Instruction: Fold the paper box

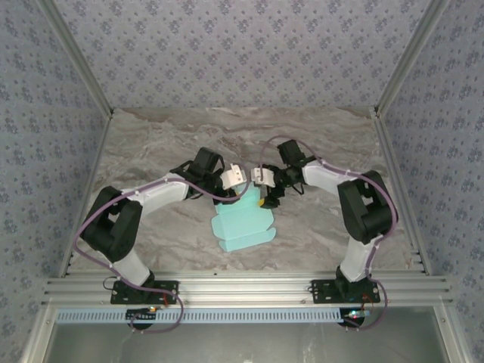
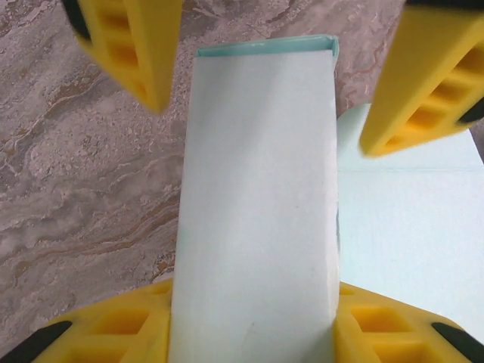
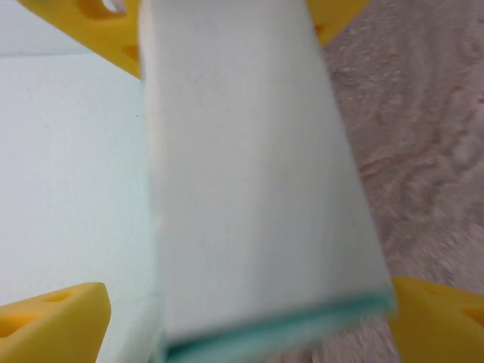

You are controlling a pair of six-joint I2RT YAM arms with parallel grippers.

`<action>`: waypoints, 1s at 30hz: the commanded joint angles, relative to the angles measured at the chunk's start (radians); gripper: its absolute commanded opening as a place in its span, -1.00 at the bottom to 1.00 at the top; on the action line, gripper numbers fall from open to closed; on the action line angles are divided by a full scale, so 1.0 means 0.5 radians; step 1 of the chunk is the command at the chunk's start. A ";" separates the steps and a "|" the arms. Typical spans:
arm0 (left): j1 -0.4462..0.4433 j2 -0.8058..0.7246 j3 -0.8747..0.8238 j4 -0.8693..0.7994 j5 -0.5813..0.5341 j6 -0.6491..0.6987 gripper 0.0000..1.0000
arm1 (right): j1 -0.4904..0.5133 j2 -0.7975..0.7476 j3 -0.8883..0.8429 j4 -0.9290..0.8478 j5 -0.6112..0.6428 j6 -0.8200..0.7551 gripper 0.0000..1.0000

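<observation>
Paper box (image 1: 243, 221) lying mid-table, far end hidden between both grippers. Left gripper (image 1: 240, 187), at 10 o'clock of box, clamped on upright flap. Right gripper (image 1: 266, 198), at 1 o'clock, spread wide; contact indeterminate, blurred.

You're looking down your right wrist at the box (image 3: 249, 181): a pale cyan panel stands up through the middle, blurred, its darker teal edge at the bottom. To the left, more of the same card lies flat. The right gripper (image 3: 249, 162) has its jaws set wide, with yellow fingers (image 3: 53, 321) at the lower left and lower right corners and more yellow at the top edge. On the right you see the marbled grey-brown desk (image 3: 423, 151).
</observation>
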 commanded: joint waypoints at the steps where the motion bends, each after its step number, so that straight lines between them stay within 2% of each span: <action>1: -0.007 -0.007 -0.038 -0.051 -0.080 -0.088 -0.20 | -0.079 -0.268 -0.145 0.210 -0.128 0.226 0.95; 4: -0.009 -0.029 -0.056 0.008 -0.143 -0.165 -0.19 | -0.145 -0.525 -0.385 0.489 -0.067 0.470 0.98; 7: -0.008 -0.036 -0.048 0.025 -0.261 -0.260 -0.19 | -0.144 -0.833 -0.667 0.863 0.260 0.799 1.00; 10: -0.008 -0.046 -0.037 0.040 -0.331 -0.387 -0.19 | -0.080 -1.043 -0.842 1.244 0.915 1.441 1.00; 11: -0.007 -0.056 -0.038 0.065 -0.335 -0.435 -0.18 | -0.058 -1.093 -0.842 1.214 1.213 1.754 1.00; 12: -0.004 -0.060 -0.038 0.084 -0.329 -0.475 -0.18 | -0.061 -1.134 -0.803 1.091 1.387 2.043 1.00; 13: -0.001 -0.061 -0.031 0.097 -0.322 -0.503 -0.18 | -0.075 -1.154 -0.766 0.971 1.445 2.362 1.00; 14: -0.002 -0.061 -0.018 0.105 -0.323 -0.540 -0.18 | -0.116 -1.160 -0.711 0.783 1.417 2.702 1.00; 16: 0.004 -0.056 0.012 0.101 -0.342 -0.621 -0.18 | -0.268 -1.131 -0.636 0.478 1.050 3.145 1.00; 18: 0.017 -0.047 0.038 0.097 -0.371 -0.725 -0.18 | -0.418 -1.068 -0.705 0.436 0.614 3.448 1.00; 20: 0.049 -0.046 0.033 0.135 -0.370 -0.853 -0.18 | -0.487 -1.030 -0.788 0.407 0.448 3.661 1.00; 25: 0.220 -0.045 -0.028 0.283 -0.194 -1.150 -0.18 | -0.389 -1.071 -0.846 0.182 0.511 3.750 0.91; 30: 0.308 -0.022 -0.075 0.385 -0.092 -1.279 -0.17 | -0.259 -1.066 -0.909 0.212 0.479 4.041 0.79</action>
